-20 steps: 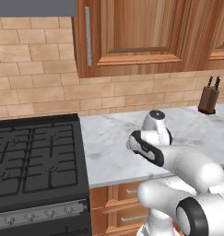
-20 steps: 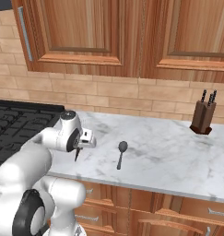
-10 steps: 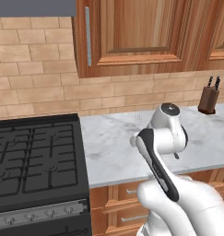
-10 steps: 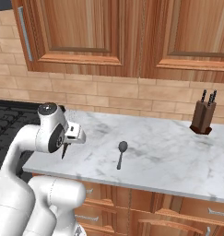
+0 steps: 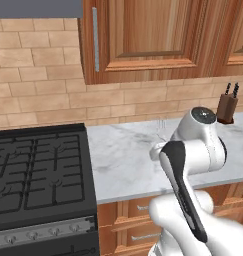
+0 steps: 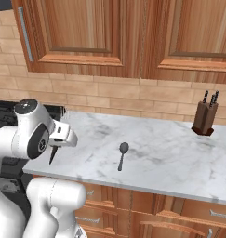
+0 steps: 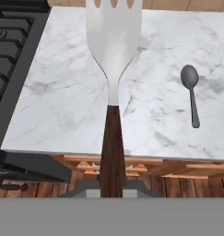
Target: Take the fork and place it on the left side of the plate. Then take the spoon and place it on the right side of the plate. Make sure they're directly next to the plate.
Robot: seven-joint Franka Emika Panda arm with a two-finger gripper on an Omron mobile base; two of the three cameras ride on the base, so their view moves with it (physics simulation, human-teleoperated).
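Hand view: fork (image 7: 113, 69) tine tips cut off

Kitchen: stove (image 5: 38, 175), wooden cabinets (image 6: 133, 32).

gripper (image 6: 63, 139) with the fork (image 7: 113, 92) swung away from the spoon (image 6: 122, 154), drew back toward the stove (image 5: 38, 175) edge of the counter, arm raised higher

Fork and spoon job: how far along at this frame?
Done: the brown-handled, silver-tined fork is picked up, clamped by its handle in the gripper and raised above the white marble counter. In hand: carrying it. Left: setting it beside a plate, then the whole spoon half; the grey metal spoon lies untouched on the counter.
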